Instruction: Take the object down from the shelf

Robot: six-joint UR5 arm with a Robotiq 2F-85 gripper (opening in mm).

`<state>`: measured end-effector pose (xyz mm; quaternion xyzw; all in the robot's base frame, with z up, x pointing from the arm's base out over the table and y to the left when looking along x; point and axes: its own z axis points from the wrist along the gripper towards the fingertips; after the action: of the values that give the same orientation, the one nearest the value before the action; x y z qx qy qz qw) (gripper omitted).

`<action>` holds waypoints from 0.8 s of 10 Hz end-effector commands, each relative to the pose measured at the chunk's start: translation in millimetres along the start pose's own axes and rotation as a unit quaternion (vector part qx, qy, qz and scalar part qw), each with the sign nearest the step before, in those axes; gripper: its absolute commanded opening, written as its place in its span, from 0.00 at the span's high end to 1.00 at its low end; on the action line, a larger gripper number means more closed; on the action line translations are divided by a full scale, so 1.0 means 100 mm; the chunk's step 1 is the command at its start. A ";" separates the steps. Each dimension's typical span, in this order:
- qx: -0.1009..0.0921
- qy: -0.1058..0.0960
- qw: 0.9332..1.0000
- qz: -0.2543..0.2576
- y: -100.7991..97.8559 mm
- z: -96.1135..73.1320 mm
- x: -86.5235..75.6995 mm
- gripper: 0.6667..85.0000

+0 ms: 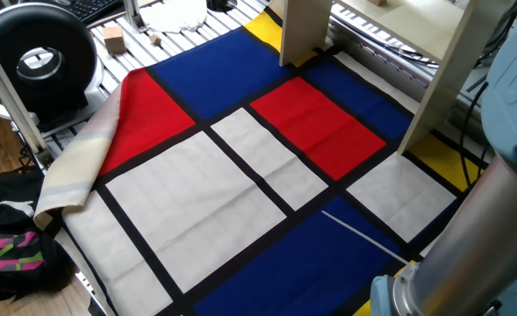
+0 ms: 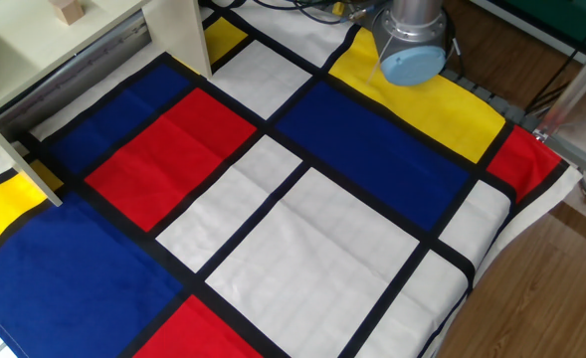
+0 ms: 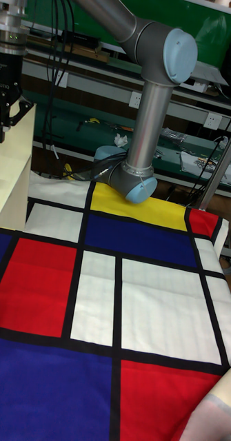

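The object [image 2: 69, 10] is a small tan wooden cube standing on the shelf [image 2: 34, 45], a pale cream board unit at the upper left of the other fixed view; the picture's top edge cuts the cube. In one fixed view the shelf's flat upright legs [image 1: 305, 31] rest on the coloured cloth. Only the tall fixed view shows my gripper [image 3: 8, 120], at the top left. It hangs above the shelf's top board [image 3: 6, 179] with its fingers apart and nothing between them. Only a sliver of the cube shows in that view.
A cloth of red, blue, white and yellow panels [image 2: 302, 229] covers the table. A bigger tan block [image 1: 112, 38] lies on the ribbed frame at the back left, beside a black round device [image 1: 37, 57]. My arm's base joint [image 2: 410, 58] stands at the table's far side.
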<state>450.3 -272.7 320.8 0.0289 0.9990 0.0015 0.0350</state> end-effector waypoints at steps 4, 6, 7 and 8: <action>0.000 -0.001 1.000 0.001 0.00 0.01 -0.01 0.80; 0.001 -0.001 1.000 0.003 -0.01 0.01 -0.01 0.82; 0.001 -0.002 1.000 0.010 0.00 0.01 -0.02 0.91; 0.004 -0.001 1.000 0.012 -0.02 0.01 -0.01 0.92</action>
<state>450.0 -275.5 318.9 0.0352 0.9988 -0.0037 0.0325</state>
